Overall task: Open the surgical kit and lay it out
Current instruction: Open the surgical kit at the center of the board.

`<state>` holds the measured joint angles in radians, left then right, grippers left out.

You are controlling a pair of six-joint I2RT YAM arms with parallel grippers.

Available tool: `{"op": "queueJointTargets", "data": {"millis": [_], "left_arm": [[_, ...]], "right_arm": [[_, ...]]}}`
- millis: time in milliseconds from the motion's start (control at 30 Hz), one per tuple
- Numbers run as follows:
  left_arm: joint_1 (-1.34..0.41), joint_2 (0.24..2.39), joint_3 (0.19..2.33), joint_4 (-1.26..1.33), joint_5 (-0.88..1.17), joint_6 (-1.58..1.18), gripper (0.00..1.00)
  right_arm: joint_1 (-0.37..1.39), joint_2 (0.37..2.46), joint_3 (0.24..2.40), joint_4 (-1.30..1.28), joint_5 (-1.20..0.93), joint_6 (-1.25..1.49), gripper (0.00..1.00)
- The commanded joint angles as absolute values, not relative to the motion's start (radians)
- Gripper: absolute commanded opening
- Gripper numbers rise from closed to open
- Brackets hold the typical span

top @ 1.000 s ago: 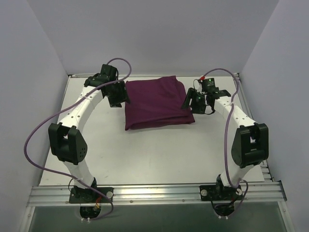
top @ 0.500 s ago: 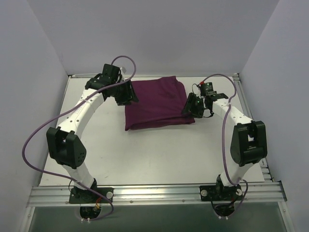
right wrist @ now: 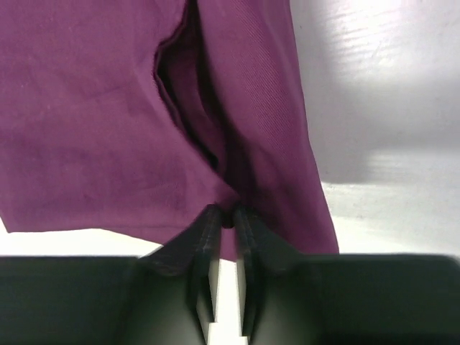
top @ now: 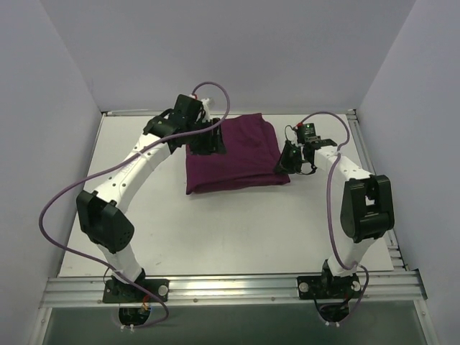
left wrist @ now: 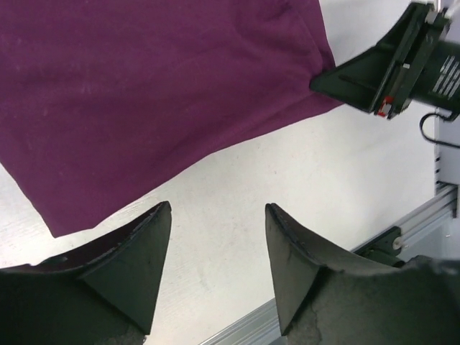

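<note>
Overhead, the dark purple cloth wrap is lying folded as a flat, roughly rectangular bundle on the far middle of the white desk; whatever it is covering is hidden in every view.

The left gripper is hovering above the wrap's far left part, its arm reaching in from the near left. In the left wrist view its jaws are standing released and spread well apart. Bare desk is showing between them and the wrap's near edge is running just beyond them, while nothing is touching either finger.

The right gripper is sitting at the wrap's near right corner. In the right wrist view its jaws are clenching almost together and grasping the cloth's edge, just below a spot where the layers are gaping darkly. That same gripper is appearing at the upper right of the left wrist view, meeting the corner of the wrap.
</note>
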<state>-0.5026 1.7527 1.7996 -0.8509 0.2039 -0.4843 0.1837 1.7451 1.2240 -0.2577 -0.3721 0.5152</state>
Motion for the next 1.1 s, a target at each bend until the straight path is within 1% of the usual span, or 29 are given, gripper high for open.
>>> {"op": "queueJointTargets", "data": {"millis": [0, 33, 67, 100, 233, 433, 633, 867, 1000, 1067], "left_arm": [[-0.54, 1.767, 1.848, -0.822, 0.137, -0.416, 0.66], [-0.557, 1.775, 1.855, -0.816, 0.127, -0.407, 0.67], [-0.567, 1.778, 1.862, -0.81, 0.112, -0.396, 0.69], [-0.578, 1.781, 1.862, -0.796, 0.112, -0.367, 0.72], [-0.63, 1.787, 1.816, -0.656, 0.126, -0.318, 0.79], [-0.699, 1.831, 1.756, -0.451, 0.132, -0.292, 0.86], [-0.776, 1.922, 1.766, -0.37, 0.042, -0.249, 0.89], [-0.81, 1.991, 1.79, -0.368, -0.018, -0.204, 0.89], [-0.81, 2.014, 1.793, -0.38, -0.046, -0.198, 0.86], [-0.805, 2.025, 1.807, -0.4, -0.072, -0.202, 0.82]], "right_arm": [[0.19, 1.753, 1.273, -0.27, -0.362, 0.515, 0.08], [0.19, 1.756, 1.281, -0.276, -0.362, 0.512, 0.02], [0.19, 1.755, 1.296, -0.284, -0.362, 0.512, 0.0], [0.192, 1.753, 1.305, -0.304, -0.364, 0.514, 0.0], [0.195, 1.706, 1.342, -0.321, -0.414, 0.546, 0.0], [0.195, 1.671, 1.373, -0.35, -0.497, 0.629, 0.0], [0.195, 1.64, 1.35, -0.305, -0.577, 0.755, 0.0], [0.19, 1.606, 1.365, -0.313, -0.583, 0.808, 0.0], [0.187, 1.595, 1.359, -0.305, -0.601, 0.825, 0.0], [0.187, 1.592, 1.356, -0.304, -0.606, 0.83, 0.0]]}}
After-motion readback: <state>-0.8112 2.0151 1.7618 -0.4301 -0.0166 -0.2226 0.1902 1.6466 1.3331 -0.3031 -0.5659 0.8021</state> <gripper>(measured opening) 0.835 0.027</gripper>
